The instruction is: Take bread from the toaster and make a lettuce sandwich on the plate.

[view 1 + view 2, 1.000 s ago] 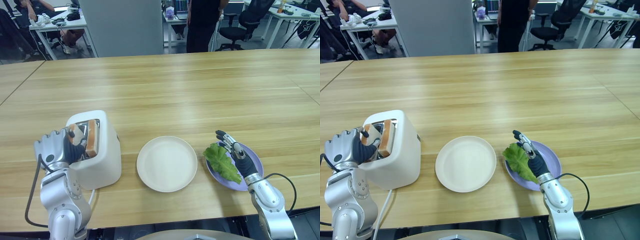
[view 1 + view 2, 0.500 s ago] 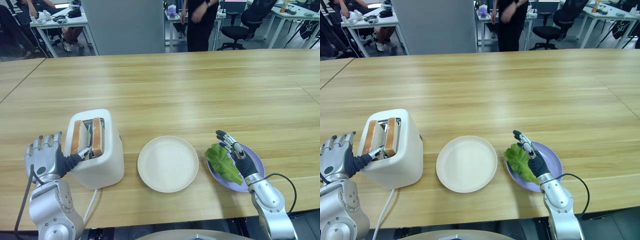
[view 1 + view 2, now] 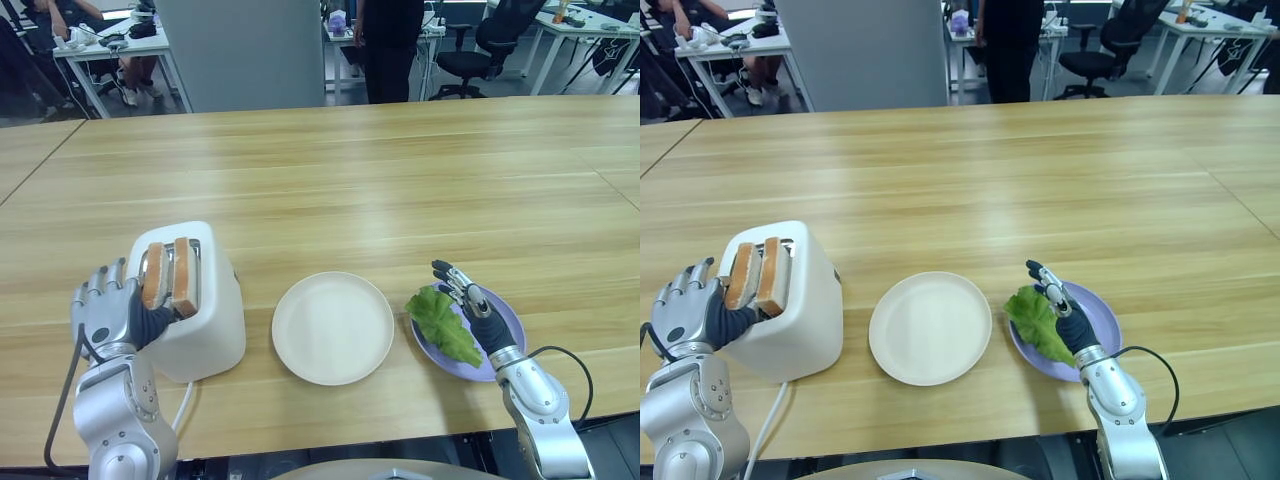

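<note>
Two slices of bread (image 3: pixel 185 275) are seen standing upright, side by side, in the slots of one white toaster (image 3: pixel 205 325), which is set at the left of the bench (image 3: pixel 350 190). One cord (image 3: pixel 184 398) is seen running from the toaster towards the bench's near edge. The left hand (image 3: pixel 108 315) is held just beside the toaster's left side, fingers spread and pointing up, thumb stretched towards the nearer slice; nothing is gripped. One cream plate (image 3: pixel 333 327) is placed in the middle, near the toaster. One purple plate (image 3: pixel 512 322) is set to its right, and one lettuce (image 3: pixel 445 325) leaf is laid on it. The right hand (image 3: pixel 470 305) is held flat over the purple plate just beside the lettuce, fingers straight, with nothing held.
</note>
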`<state>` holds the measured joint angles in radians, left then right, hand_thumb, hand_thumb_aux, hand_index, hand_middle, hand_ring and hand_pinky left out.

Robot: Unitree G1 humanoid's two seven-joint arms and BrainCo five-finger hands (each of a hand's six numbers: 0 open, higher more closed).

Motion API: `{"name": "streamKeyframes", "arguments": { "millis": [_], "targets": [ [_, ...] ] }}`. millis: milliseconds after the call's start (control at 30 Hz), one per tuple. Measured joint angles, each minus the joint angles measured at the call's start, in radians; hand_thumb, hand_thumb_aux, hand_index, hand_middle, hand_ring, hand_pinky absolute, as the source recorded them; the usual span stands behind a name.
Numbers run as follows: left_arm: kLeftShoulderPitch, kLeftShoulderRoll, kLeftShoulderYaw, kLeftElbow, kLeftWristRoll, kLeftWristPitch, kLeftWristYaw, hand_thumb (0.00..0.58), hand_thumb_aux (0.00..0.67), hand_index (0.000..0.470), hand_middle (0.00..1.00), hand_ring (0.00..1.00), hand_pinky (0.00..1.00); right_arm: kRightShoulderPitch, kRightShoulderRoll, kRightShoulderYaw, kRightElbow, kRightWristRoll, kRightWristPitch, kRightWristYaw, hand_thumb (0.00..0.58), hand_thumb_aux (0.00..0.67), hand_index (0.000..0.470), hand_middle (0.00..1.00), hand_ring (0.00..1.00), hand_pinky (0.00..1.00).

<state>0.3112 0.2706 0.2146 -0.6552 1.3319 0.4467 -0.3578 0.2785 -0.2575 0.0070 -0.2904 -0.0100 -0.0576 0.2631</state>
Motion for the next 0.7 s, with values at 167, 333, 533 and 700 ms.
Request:
{"name": "streamKeyframes", "arguments": {
  "millis": [167,333,533,700],
  "targets": [
    [-0.053,0.004,0.021,0.013,-0.015,0.005,0.039,0.512,0.441,0.303,0.0,0.0,0.0,-0.002,0.0,0.001,0.0,0.0,-0.004,0.0,0.0,0.0,0.0,0.0,0.0,0.0],
    [-0.067,0.036,0.049,0.03,-0.043,-0.001,0.07,0.58,0.67,0.46,0.02,0.02,0.02,-0.002,0.0,0.001,0.001,-0.001,-0.005,0.0,0.0,0.0,0.0,0.0,0.0,0.0],
    [-0.122,0.077,0.095,0.038,-0.075,0.003,0.084,0.58,0.67,0.46,0.03,0.03,0.03,-0.001,0.001,0.001,0.006,-0.004,-0.01,0.0,0.0,0.0,0.0,0.0,0.0,0.0],
    [-0.252,0.02,0.142,0.023,-0.182,0.018,0.172,0.58,0.67,0.46,1.0,1.0,1.0,-0.001,0.002,0.001,0.009,-0.004,-0.013,-0.001,0.0,0.0,0.0,0.0,0.0,0.0]
  ]
}}
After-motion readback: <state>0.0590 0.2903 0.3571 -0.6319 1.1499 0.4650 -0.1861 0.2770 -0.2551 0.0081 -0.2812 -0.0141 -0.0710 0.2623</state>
